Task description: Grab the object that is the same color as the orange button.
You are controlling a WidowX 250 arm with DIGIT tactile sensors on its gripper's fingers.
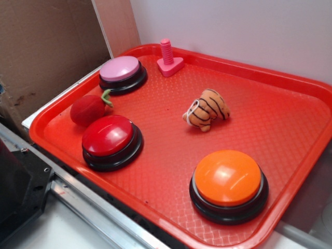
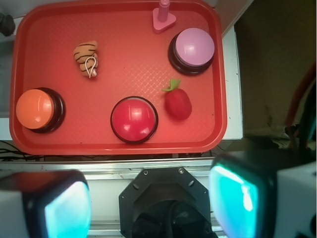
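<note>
A small orange plush tiger (image 1: 206,109) with black stripes and a white cord loop lies near the middle of the red tray (image 1: 290,119); the wrist view shows the tiger (image 2: 87,57) at the upper left. The domed orange button (image 1: 228,179) stands at the tray's near right corner, at the left in the wrist view (image 2: 37,109). My gripper (image 2: 151,203) is high above the robot base, off the tray's near edge, far from the tiger. It is open, nothing between its cyan pads (image 2: 237,196). The exterior view does not show it.
On the tray also stand a red button (image 1: 110,140), a pink button (image 1: 122,73), a red plush apple (image 1: 89,109) and a pink bolt on a triangular base (image 1: 168,58). The black robot base (image 2: 168,203) and a metal rail (image 1: 88,207) lie before the tray. A cardboard wall (image 1: 46,46) stands left.
</note>
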